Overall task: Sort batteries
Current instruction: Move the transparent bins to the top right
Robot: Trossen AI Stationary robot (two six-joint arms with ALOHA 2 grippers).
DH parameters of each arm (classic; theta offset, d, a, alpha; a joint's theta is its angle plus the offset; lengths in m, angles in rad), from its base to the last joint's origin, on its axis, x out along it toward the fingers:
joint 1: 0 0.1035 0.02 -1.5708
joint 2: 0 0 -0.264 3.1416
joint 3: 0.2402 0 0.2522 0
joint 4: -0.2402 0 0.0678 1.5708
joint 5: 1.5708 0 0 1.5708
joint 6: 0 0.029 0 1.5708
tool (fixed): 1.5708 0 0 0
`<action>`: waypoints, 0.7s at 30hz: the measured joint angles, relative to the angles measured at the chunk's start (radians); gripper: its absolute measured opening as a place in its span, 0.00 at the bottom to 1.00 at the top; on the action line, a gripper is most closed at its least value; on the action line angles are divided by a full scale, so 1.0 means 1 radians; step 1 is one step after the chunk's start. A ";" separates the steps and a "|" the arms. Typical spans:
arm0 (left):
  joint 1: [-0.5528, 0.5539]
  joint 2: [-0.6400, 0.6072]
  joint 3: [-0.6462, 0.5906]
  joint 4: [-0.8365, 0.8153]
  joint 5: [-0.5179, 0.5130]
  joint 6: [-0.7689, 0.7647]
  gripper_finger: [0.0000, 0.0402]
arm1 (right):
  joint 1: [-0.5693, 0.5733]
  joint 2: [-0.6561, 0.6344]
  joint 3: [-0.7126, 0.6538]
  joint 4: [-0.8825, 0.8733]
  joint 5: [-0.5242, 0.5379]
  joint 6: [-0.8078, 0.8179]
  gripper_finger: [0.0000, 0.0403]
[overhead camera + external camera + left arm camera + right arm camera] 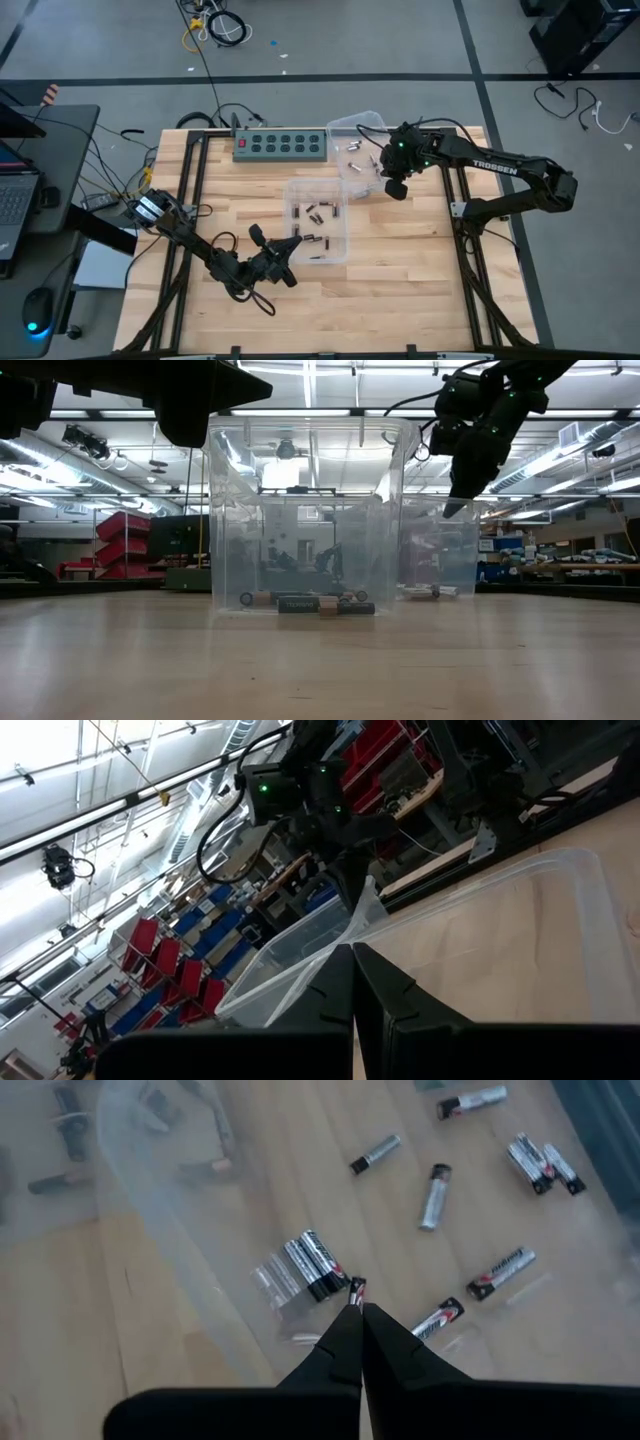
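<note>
Partway: several dark cylindrical batteries (318, 212) already in near clear plastic bin (294, 188); silvery cells (434, 1196) left in far clear bin (345, 124). Right gripper (394, 187) pinched together above those, empty; left gripper (287, 247) closed beside near bin

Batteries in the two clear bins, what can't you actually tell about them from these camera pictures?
- Far bin: the right gripper, shut, hangs over one side in the high view.
- Labels and sizes: blurred in the right wrist view.
- Low view: the near bin's wall hazes the cells.
- Left gripper, shut: its wrist view shows no batteries.
</note>
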 joint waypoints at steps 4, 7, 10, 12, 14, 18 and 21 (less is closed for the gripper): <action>0.000 0.000 0.000 0.000 0.000 -0.013 0.00 | 0.000 0.000 0.000 0.009 -0.028 0.015 0.00; 0.000 0.000 0.000 0.000 0.000 -0.025 0.00 | 0.001 0.000 -0.001 0.012 -0.062 0.031 0.00; 0.000 0.000 0.000 -0.005 0.000 -0.026 0.00 | 0.002 0.000 -0.001 0.007 -0.075 0.039 0.00; 0.000 0.000 0.000 -0.009 0.000 -0.026 0.00 | 0.001 0.000 -0.001 0.001 -0.098 0.044 0.00; 0.000 0.000 0.000 -0.009 0.000 -0.026 0.00 | 0.002 0.000 -0.001 -0.005 -0.126 0.055 0.00; 0.000 0.000 0.000 -0.009 0.000 -0.026 0.00 | 0.002 0.000 -0.001 -0.031 -0.170 0.065 0.00; 0.000 0.000 0.000 -0.009 0.001 -0.026 0.00 | 0.002 0.000 -0.001 -0.053 -0.200 0.065 0.00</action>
